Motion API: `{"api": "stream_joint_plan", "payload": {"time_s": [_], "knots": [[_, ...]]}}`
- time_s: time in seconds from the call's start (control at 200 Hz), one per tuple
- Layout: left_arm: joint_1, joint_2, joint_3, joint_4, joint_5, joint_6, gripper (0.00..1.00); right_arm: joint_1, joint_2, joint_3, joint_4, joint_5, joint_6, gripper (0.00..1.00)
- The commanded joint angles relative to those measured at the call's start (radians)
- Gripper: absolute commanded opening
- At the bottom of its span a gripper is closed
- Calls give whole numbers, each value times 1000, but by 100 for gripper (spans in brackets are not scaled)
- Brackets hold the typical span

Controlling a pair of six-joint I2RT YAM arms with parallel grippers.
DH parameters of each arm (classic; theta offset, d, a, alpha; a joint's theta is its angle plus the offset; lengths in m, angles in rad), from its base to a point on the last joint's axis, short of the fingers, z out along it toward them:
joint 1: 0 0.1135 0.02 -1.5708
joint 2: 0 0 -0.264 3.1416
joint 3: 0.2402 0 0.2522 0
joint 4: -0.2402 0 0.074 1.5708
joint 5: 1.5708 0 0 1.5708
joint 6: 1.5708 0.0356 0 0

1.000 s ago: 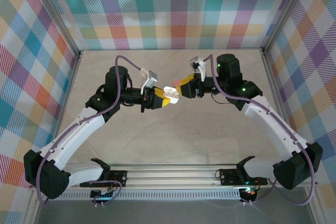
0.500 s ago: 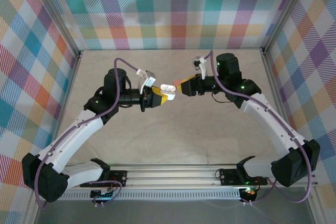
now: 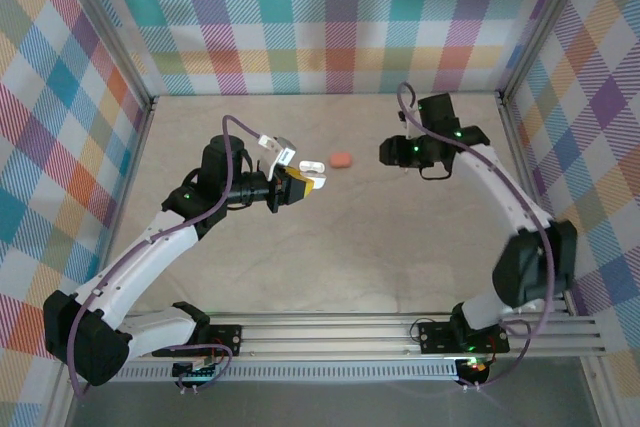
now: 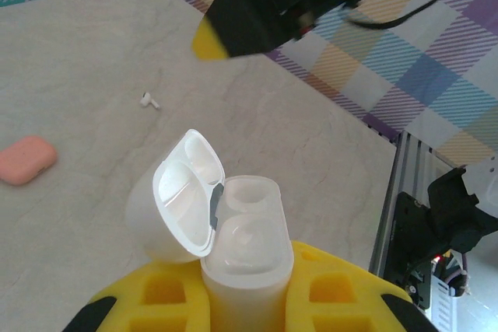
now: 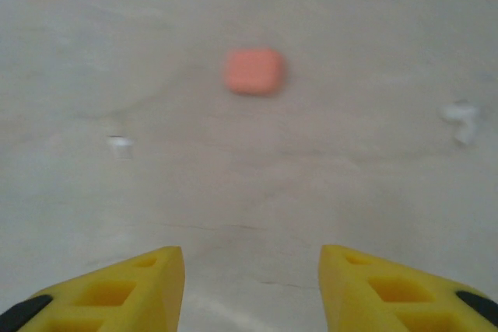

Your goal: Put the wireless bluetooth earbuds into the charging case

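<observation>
My left gripper (image 3: pixel 296 184) (image 4: pixel 245 301) is shut on the white charging case (image 4: pixel 241 246), held upright above the table with its lid (image 4: pixel 180 192) flipped open. I cannot tell whether an earbud sits in its wells. One white earbud (image 4: pixel 148 101) lies on the table beyond it. My right gripper (image 3: pixel 385 153) (image 5: pixel 250 270) hangs open and empty, well to the right of the case. Ahead of it lie two blurred white earbuds (image 5: pixel 120 145) (image 5: pixel 461 120) and a salmon-pink case (image 5: pixel 254 71) (image 3: pixel 342 159), shut. Any earbuds in the salmon-pink case are out of view.
The beige table (image 3: pixel 330 247) is ringed by checked walls and a metal frame (image 3: pixel 520 137). The right arm's dark fingers (image 4: pixel 257 5) cross the top of the left wrist view. A rail (image 3: pixel 330 332) runs along the near edge.
My right gripper has drawn back to the right, away from the white case, leaving the pink case uncovered on the table. The left gripper has shifted slightly left with its case.
</observation>
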State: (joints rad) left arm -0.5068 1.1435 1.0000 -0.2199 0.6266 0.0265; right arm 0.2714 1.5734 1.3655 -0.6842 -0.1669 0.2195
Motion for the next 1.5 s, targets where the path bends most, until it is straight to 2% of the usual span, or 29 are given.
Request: {"api": "stream_joint_plan", "payload": {"time_s": [0.0, 0.24, 0.37, 0.585, 0.82, 0.975, 1.255, 1.495], "knots": [[8, 8, -2, -6, -5, -5, 0, -39, 115, 63, -95, 115, -28, 46], [8, 35, -10, 8, 2, -8, 0, -98, 429, 306, -201, 165, -97, 41], [8, 57, -5, 2, 19, -7, 0, -98, 530, 423, -252, 190, -142, 40], [8, 70, -14, -4, 1, 6, 0, -96, 615, 528, -322, 190, -205, 41], [8, 73, -20, -1, -17, 13, 0, -87, 681, 578, -360, 248, -268, 49], [8, 72, -23, 2, -20, 12, 0, -86, 725, 623, -384, 242, -272, 53], [8, 64, -27, -10, -31, 12, 0, -84, 781, 706, -407, 231, -275, 52], [8, 55, -31, -16, -35, 16, 0, -74, 800, 709, -417, 238, -281, 47]]}}
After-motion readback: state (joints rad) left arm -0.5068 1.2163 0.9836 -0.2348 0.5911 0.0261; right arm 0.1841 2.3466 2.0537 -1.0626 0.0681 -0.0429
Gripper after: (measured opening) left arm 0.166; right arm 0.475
